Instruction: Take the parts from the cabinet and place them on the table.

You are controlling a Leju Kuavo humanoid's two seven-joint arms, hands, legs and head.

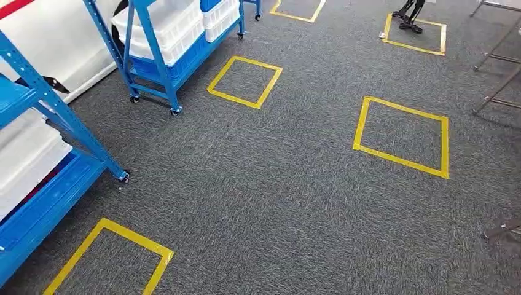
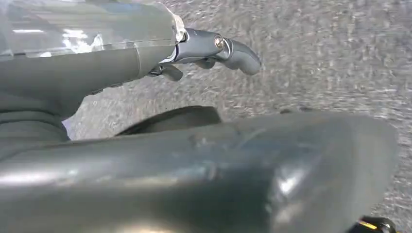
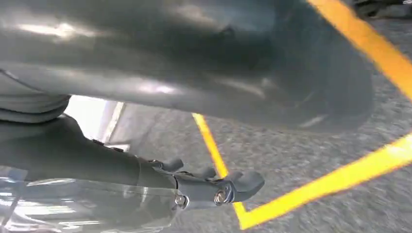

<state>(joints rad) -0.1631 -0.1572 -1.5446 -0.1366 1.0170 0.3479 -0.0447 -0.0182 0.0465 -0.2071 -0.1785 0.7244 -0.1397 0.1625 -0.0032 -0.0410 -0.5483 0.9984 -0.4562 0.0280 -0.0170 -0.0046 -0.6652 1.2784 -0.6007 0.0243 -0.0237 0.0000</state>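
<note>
A blue wheeled cabinet [image 1: 58, 114] stands at the left edge of the head view, with white bins [image 1: 24, 153] on its shelves. A second blue cabinet [image 1: 156, 58] further back also carries white bins [image 1: 178, 24]. The bins' contents are hidden. My left hand [image 2: 214, 48] hangs over grey carpet, fingers stretched out and apart from the thick thumb, with nothing between them. My right hand [image 3: 214, 187] hangs the same way over a yellow tape corner [image 3: 243, 213]. A clear glossy surface lies along each palm; I cannot tell what it is.
Yellow tape squares mark the grey carpet: one close at the lower left [image 1: 107, 258], one by the far cabinet [image 1: 244, 81], one at the right [image 1: 402, 136]. Thin metal legs [image 1: 497, 74] stand at the right edge. A dark stand [image 1: 408, 18] sits in a far square.
</note>
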